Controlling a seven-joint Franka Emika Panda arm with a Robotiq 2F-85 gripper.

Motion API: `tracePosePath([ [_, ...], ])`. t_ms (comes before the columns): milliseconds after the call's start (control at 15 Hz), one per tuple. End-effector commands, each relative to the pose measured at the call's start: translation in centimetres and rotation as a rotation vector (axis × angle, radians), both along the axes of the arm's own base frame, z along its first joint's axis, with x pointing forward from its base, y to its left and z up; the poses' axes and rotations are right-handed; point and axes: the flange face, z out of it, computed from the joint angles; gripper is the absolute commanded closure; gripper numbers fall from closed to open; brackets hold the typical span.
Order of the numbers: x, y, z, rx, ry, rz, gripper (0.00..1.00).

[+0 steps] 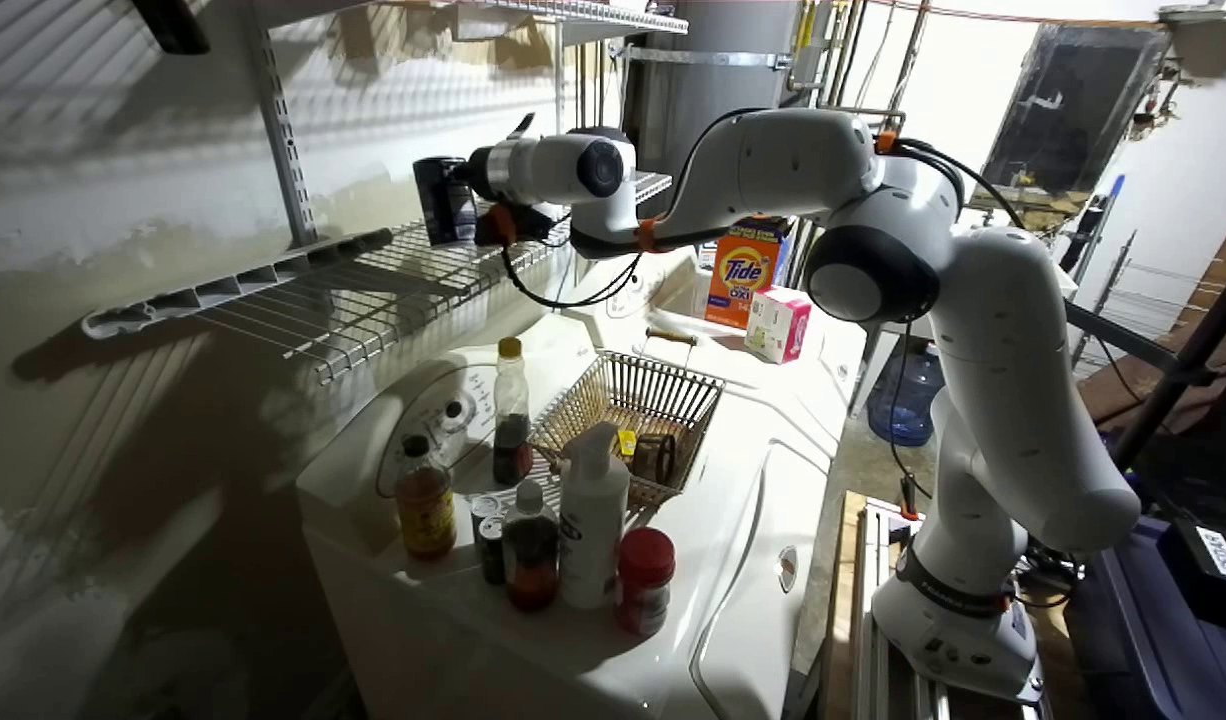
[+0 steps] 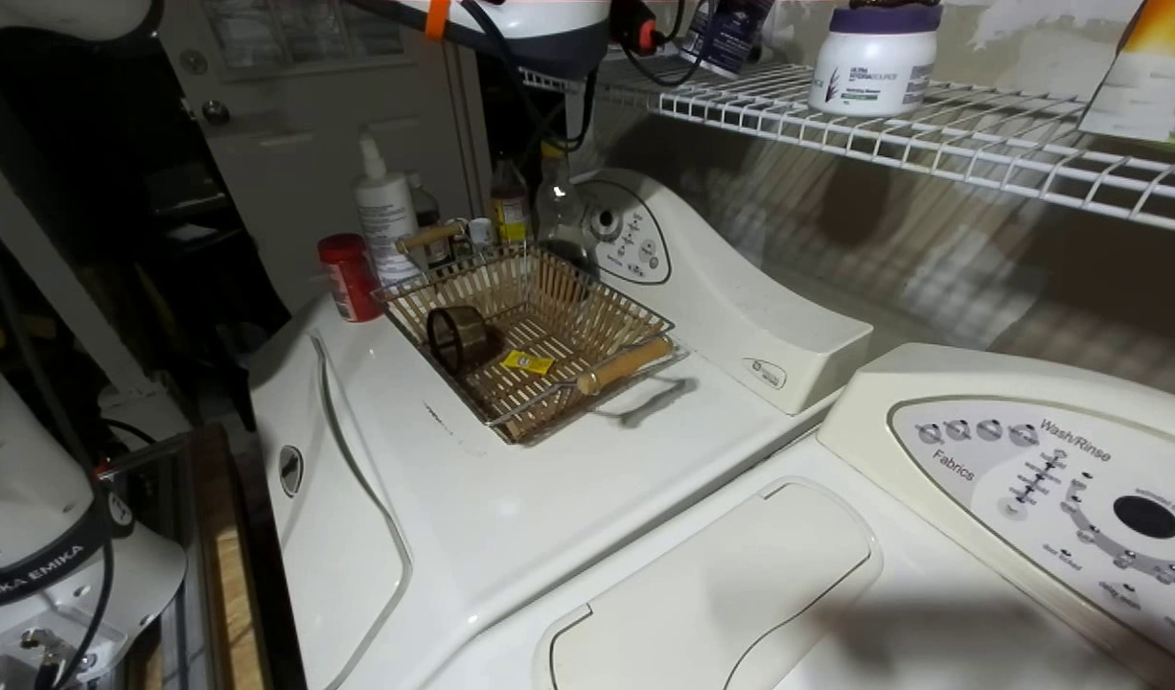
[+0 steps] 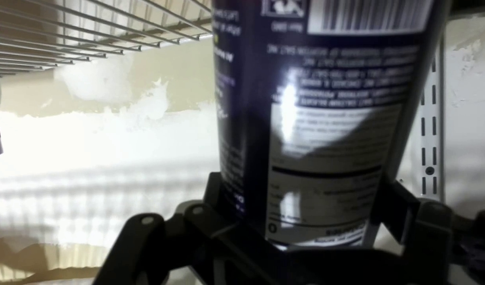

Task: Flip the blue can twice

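One dark-blue cylindrical can (image 3: 333, 91), smooth and glossy, with a pale printed label, is clasped by the black pincer (image 3: 305, 198), whose fingers are spread to the can's width and set against its opposite sides; it is held up near the wire shelf (image 1: 393, 290), though whether the rods are touched cannot be told. On the sleek white surface (image 2: 511, 508), a rectangular basket (image 2: 587, 297) of brown slats with wooden handles is placed, a yellow packet (image 2: 528, 362) and a round-mouthed brown cup (image 2: 471, 335) being held inside. Near it, a white bottle (image 1: 593, 540) and a red-lidded jar (image 1: 645, 585) are grouped.
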Motion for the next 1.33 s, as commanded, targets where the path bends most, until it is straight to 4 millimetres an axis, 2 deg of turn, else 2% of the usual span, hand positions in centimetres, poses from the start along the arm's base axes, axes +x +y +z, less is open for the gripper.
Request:
tracePosePath([
  [0,0.2,0.2,-0.6,-0.071,0.000,0.066,0.33],
  [400,-1.1,-0.4,-2.3,-0.116,0.064,0.125,0.33],
  [533,-1.4,-0.2,-2.3,-0.137,0.069,0.143,0.33],
  [600,-1.6,0.0,-2.3,-0.139,0.073,0.153,0.02],
  [667,-1.9,0.2,-2.2,-0.148,0.078,0.166,0.00],
  [933,-3.6,0.6,-4.5,-0.150,0.159,0.176,0.00],
  [1133,-4.6,0.4,-3.7,-0.152,0.163,0.174,0.00],
  [1267,-5.0,0.4,-2.2,-0.173,0.145,0.168,0.00],
])
